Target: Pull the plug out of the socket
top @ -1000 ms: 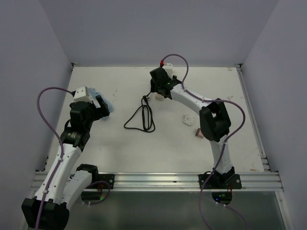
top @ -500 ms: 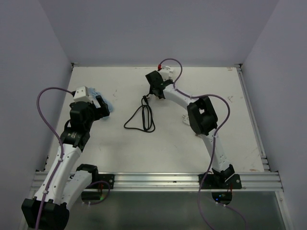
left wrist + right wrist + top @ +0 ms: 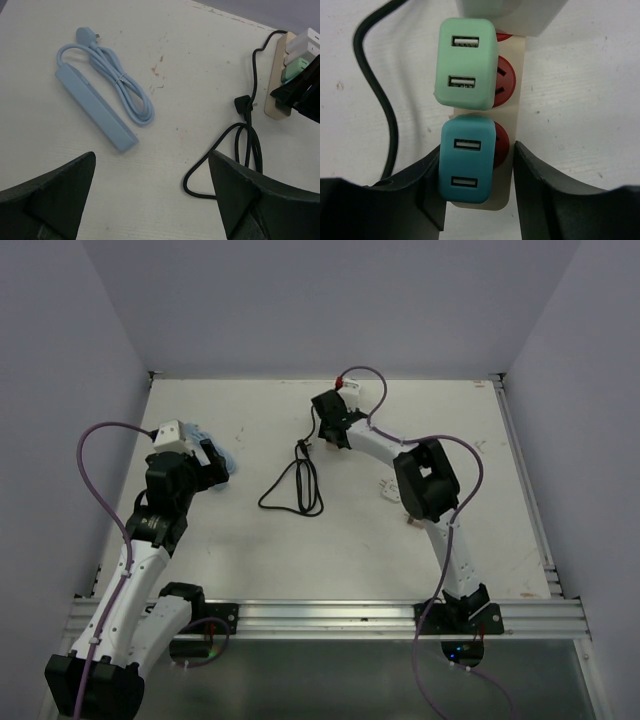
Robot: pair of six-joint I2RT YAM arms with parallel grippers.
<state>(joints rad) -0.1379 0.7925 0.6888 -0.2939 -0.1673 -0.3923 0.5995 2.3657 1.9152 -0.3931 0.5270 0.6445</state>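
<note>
right gripper [image 3: 476, 150] closed around teal plug [image 3: 467, 165] | left gripper [image 3: 151, 165] apart, empty | risk: socket [image 3: 519, 100] unheld; tight plug may drag it up; grip may slip

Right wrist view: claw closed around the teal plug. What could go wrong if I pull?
The right claw sits off-centre: one finger touches the teal plug, the other is out by the beige strip's edge, so the grip may clamp the strip.
Nothing pins the strip; the left claw hangs open near the blue strip, so pulling may lift it whole.
</note>
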